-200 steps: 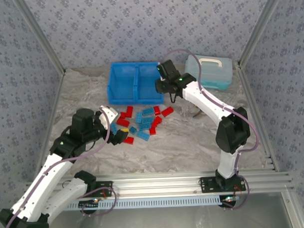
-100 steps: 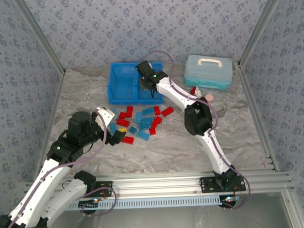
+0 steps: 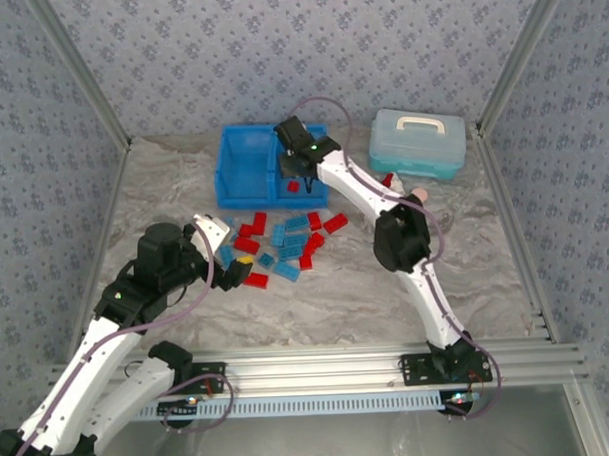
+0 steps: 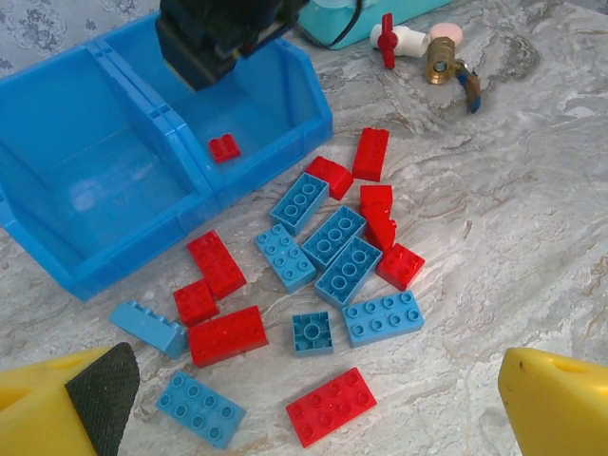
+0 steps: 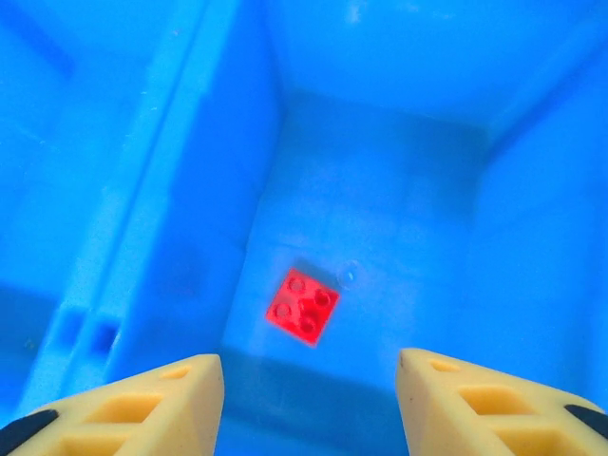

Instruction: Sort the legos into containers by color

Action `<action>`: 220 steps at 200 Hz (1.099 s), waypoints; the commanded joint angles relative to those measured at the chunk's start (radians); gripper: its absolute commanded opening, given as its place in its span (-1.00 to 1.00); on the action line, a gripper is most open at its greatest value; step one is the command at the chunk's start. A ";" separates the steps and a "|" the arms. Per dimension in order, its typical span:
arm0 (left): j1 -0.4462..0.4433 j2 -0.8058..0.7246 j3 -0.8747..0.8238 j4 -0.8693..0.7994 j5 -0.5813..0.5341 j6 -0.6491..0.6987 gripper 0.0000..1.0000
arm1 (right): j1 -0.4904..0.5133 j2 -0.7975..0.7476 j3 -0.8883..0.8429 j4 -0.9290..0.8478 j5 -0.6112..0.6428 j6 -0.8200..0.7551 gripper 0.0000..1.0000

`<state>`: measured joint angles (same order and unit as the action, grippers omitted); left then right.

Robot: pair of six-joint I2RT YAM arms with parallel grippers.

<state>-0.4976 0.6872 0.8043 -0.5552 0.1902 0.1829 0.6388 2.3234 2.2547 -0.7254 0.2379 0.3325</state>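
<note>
1. Upper centre of the top view, right gripper (image 3: pixel 295 174): hangs over the right-hand compartment of the blue bin (image 3: pixel 225 161); jaws parted, nothing between the yellow fingers (image 5: pixel 133 408); gripping nothing at all.
2. Straight beneath, in the middle of the right wrist view, one red brick (image 5: pixel 304 306): lies flat on that compartment's floor, studs up, clear of both fingers; shows too in the upper left of the left wrist view, close to the divider wall.
3. Lower left of the top view, left gripper (image 3: pixel 230 251): spread wide, holding nothing; hovers at the left edge of the loose pile.
4. Centre of the left wrist view, the legos (image 4: pixel 328 256): red and light blue mixed together, scattered on the marbled table (image 4: pixel 532 237) just in front of the bin; several touching.
5. Upper right of the top view, pale blue case (image 3: pixel 419 142) with a white handle; small valve-like odds (image 4: pixel 427 52) just beside it, apart from the pile.
</note>
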 commanded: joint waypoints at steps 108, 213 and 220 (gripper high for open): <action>-0.006 -0.005 -0.001 0.031 0.095 -0.011 0.99 | 0.053 -0.649 -1.027 0.228 0.166 0.632 0.62; -0.007 -0.002 -0.004 0.029 0.095 -0.008 0.98 | 0.003 -0.365 -0.938 0.333 0.140 0.641 0.85; -0.007 0.000 -0.004 0.030 0.096 -0.007 0.98 | -0.003 -0.357 -0.939 0.336 0.138 0.646 0.83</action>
<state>-0.4980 0.6880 0.7952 -0.5453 0.2699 0.1749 0.6540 1.9404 1.2839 -0.4129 0.3733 0.9470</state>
